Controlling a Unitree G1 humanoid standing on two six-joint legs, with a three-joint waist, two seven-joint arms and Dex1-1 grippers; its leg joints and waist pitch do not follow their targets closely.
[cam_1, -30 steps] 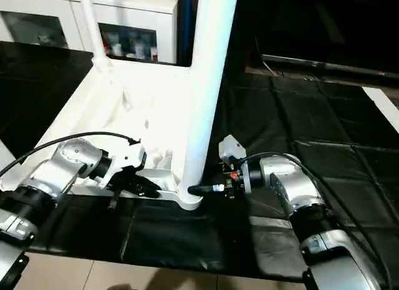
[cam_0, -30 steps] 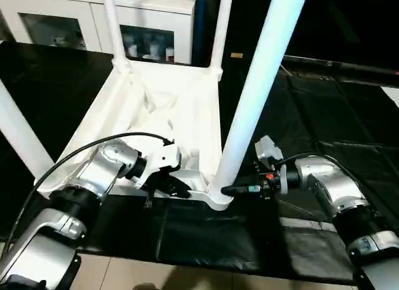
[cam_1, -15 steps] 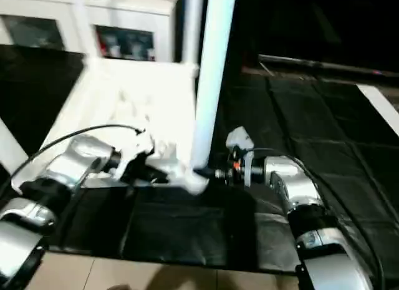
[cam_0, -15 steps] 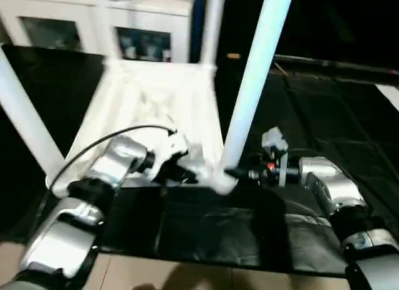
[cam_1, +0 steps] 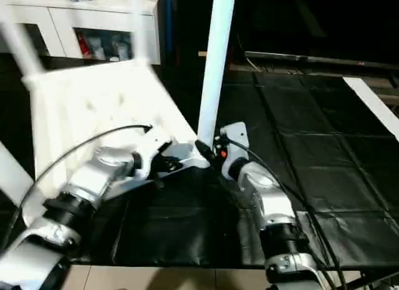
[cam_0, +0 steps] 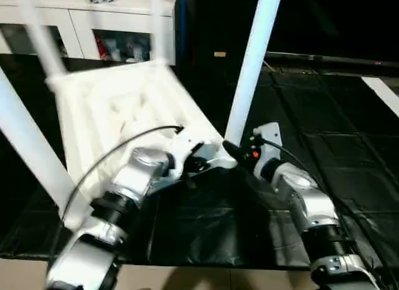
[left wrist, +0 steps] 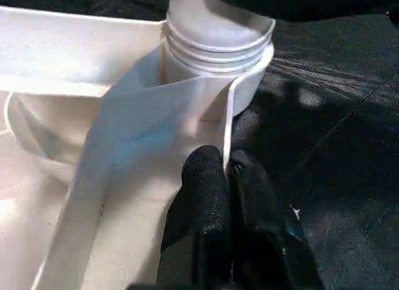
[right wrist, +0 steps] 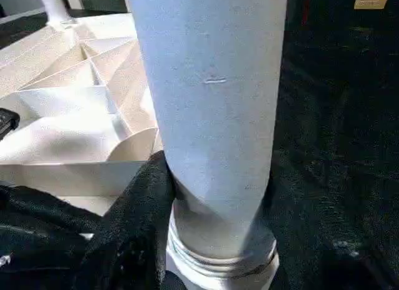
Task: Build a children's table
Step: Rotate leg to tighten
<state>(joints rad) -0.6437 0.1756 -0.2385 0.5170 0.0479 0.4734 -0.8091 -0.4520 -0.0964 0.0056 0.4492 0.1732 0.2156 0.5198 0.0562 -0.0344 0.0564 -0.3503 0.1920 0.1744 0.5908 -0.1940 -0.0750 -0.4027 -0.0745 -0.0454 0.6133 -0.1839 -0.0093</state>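
White children's table (cam_0: 118,109) lies upside down on the black-covered desk (cam_0: 324,146), legs pointing up, reaching toward the desk's near edge; the left gripper (left wrist: 227,171) has its fingers pinched on the frame's thin rim; the right gripper (cam_0: 232,151) has its fingers closed around the near leg (right wrist: 212,115) at its base.

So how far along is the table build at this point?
Mostly done: the children's table lies upside down with legs standing at its corners. In hand: the left gripper pinches the frame rim while the right gripper holds the near leg at its base. Left: likely flipping it upright.
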